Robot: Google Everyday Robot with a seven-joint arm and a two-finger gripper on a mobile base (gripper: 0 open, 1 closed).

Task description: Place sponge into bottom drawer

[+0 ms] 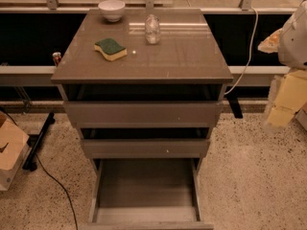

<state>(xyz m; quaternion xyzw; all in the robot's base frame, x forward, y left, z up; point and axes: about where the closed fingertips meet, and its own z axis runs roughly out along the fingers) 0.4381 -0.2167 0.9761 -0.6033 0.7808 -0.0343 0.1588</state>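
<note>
Lying flat on the grey-brown tabletop (192, 56), left of centre: the sponge (111, 49), dark green scrubbing layer up, yellow foam showing along its near edge, sides wavy. Touching only the surface beneath it. To its right and a little farther back, apart from it: a clear glass jar (152, 29), upright. Behind the sponge, near the back edge of the tabletop and well apart: a white bowl (112, 9), upright. Between sponge and jar, a tiny pale speck on the surface. Below the tabletop, three drawers in a stack: the top drawer (144, 113) and the middle drawer (144, 147), each with a dark gap above its front, and the bottom drawer (146, 181), pulled far out toward the viewer, flat grey floor and low sides in plain view. At the far right edge of the view, level with the upper drawers, off to the side of the cabinet and well apart from the sponge: the end effector (286, 99), a pale yellowish shape hanging under a white arm section, partly cut off by the edge. It is spread fully open. On the speckled floor (249, 176) to the left: a cardboard box (10, 150) and a black cable (53, 181) curving beside the cabinet. Behind the cabinet on the right: a white cable (247, 47) running down from the window ledge.
</note>
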